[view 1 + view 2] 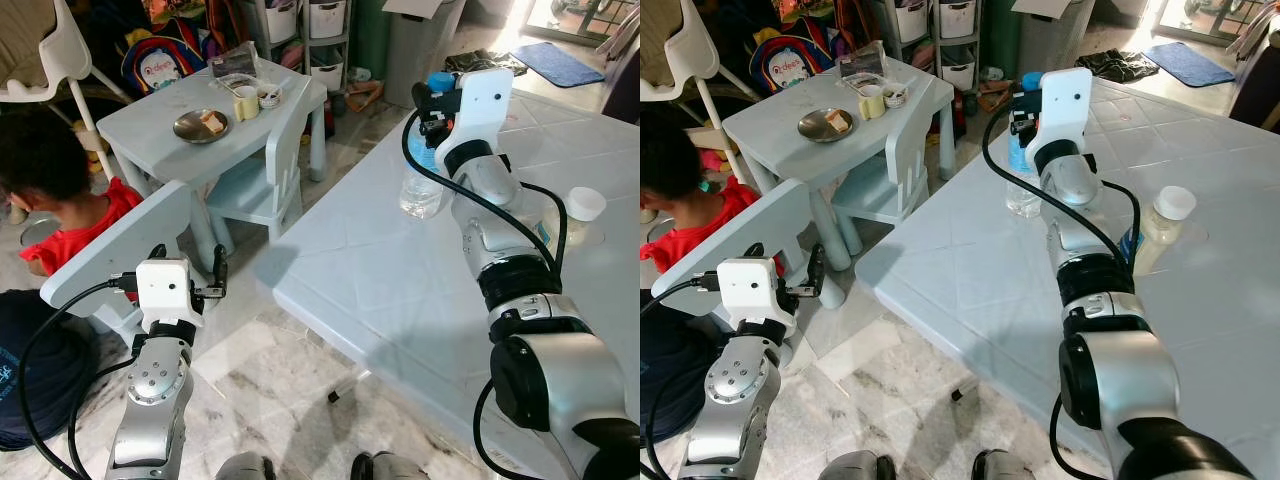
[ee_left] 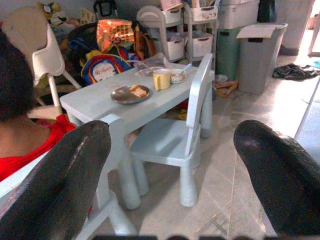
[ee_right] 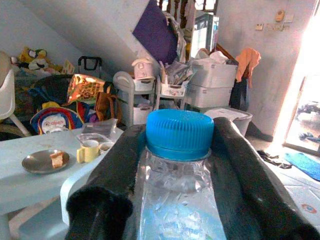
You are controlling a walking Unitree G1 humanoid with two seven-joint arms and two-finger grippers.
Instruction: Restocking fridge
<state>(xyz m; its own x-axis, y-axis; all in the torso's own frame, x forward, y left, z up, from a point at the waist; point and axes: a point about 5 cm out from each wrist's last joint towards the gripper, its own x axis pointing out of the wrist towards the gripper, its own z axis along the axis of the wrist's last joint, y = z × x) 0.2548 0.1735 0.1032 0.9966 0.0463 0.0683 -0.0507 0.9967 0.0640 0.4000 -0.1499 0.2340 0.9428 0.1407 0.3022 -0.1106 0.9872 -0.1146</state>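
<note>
I'm looking down over a big white tiled-pattern table (image 1: 400,290) on my right and a pale marble floor (image 1: 280,390) below. Off to my left there's a small pale blue children's table (image 1: 160,140) carrying a round metal plate with a bit of food (image 1: 201,125), a yellow mug (image 1: 245,102) and a small cup beside it. A pale blue child's chair (image 1: 265,170) is tucked against that table, and a person in a red top (image 1: 60,215) sits low at the far left, just behind another pale chair back (image 1: 120,245). Storage drawers and bins crowd the far wall.

On the big table, a small clear jar with a white lid (image 1: 585,210) stands on the far side of my right arm, apart from it.

My right gripper (image 3: 177,165) is out over the table, its two black fingers pressed on either side of the clear plastic water bottle with the blue cap (image 1: 423,180), clamped just under the cap. The bottle stands upright on the table, back from the near edge.

My left gripper (image 2: 170,170) hangs low beside the table corner, fingers spread wide apart, holding nothing, pointing toward the child's chair.

Open floor lies between the big table's edge and the little furniture.
</note>
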